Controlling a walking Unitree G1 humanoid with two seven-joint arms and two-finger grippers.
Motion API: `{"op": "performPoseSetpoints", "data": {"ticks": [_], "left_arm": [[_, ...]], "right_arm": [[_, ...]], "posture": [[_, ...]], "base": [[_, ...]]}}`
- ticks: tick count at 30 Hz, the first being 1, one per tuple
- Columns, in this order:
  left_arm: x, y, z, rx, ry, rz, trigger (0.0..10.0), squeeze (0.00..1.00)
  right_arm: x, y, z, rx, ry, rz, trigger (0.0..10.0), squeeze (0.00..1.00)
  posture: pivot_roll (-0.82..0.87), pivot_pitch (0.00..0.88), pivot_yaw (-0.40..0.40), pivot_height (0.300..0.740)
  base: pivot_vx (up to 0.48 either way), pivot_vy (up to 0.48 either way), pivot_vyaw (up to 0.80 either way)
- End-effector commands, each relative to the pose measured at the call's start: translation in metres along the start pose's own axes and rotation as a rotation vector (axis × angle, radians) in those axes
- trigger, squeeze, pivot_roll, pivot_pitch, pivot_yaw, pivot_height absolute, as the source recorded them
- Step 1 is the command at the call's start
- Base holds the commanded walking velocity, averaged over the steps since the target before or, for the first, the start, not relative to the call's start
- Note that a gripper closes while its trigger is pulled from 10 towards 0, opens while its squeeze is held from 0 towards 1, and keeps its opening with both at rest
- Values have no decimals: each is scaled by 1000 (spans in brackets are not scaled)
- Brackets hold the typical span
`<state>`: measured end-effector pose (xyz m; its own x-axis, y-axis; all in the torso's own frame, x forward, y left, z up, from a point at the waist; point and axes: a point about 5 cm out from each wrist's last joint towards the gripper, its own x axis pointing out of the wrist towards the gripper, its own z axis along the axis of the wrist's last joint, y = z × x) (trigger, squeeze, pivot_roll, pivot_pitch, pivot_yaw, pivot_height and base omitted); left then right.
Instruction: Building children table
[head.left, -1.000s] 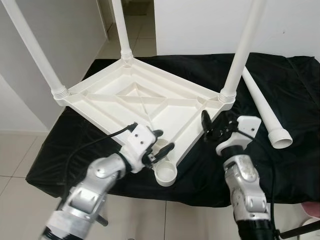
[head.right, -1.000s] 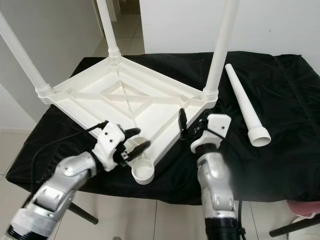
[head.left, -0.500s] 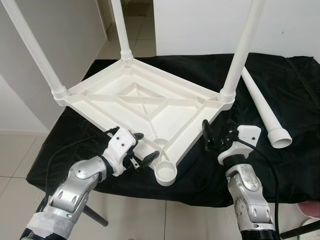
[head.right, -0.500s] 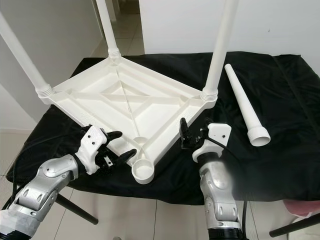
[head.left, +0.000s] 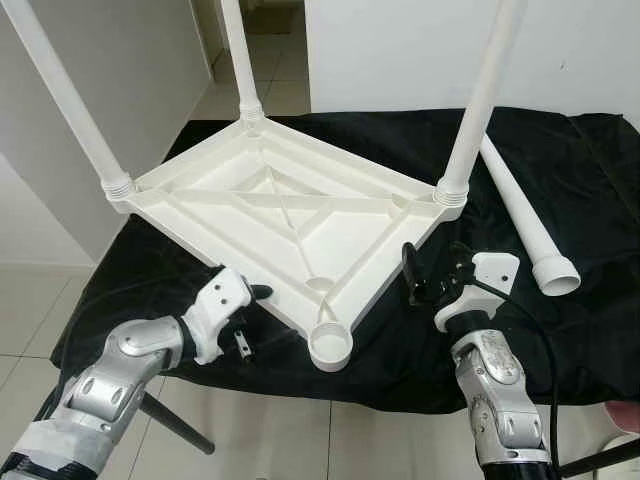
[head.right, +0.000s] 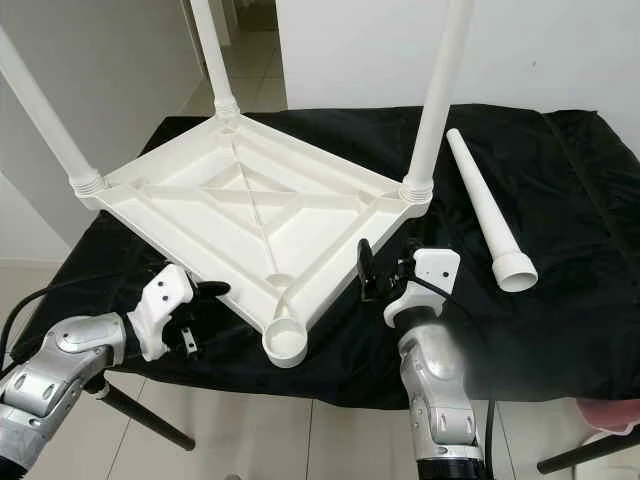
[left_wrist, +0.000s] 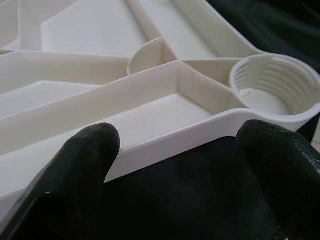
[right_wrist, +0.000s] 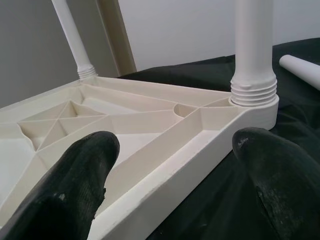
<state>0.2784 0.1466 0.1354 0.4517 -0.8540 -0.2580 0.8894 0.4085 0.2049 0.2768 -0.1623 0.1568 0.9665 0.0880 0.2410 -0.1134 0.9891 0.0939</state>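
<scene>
While upturned, ribbed white plastic tabletop (head.left: 290, 215), threaded round socket (left_wrist: 272, 82), black cloth (head.left: 590, 300)

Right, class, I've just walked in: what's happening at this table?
A humanoid robot is building a white plastic children's table. The tabletop lies upside down on a black cloth with three legs screwed in. The fourth leg lies loose beside it, and the nearest socket is empty. The left claw and right claw hover open beside the tabletop's edges.
</scene>
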Motion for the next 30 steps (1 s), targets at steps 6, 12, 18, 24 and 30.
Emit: {"op": "performPoseSetpoints", "data": {"ticks": [6, 12, 18, 24, 30], "left_arm": [[2, 4, -6, 33, 54, -204, 10000, 0], [7, 9, -7, 56, 76, -227, 10000, 0], [12, 12, -11, 80, 110, -263, 10000, 0], [18, 15, -16, 110, 152, -311, 10000, 0], [21, 19, -18, 130, 184, -354, 10000, 0]], "right_arm": [[2, 4, 2, -3, -2, 4, 10000, 0], [1, 2, 2, -5, -6, -8, 10000, 0], [0, 2, 2, -7, -8, -13, 10000, 0], [0, 0, 4, -12, -12, -25, 10000, 0], [0, 1, 4, -9, -15, -31, 10000, 0]], "posture": [[-45, 52, 84, 740], [-55, 57, 95, 740], [-69, 60, 108, 740], [-75, 64, 119, 740], [-80, 67, 128, 740]], "base": [[0, 0, 0], [0, 0, 0], [0, 0, 0], [0, 0, 0], [0, 0, 0]]}}
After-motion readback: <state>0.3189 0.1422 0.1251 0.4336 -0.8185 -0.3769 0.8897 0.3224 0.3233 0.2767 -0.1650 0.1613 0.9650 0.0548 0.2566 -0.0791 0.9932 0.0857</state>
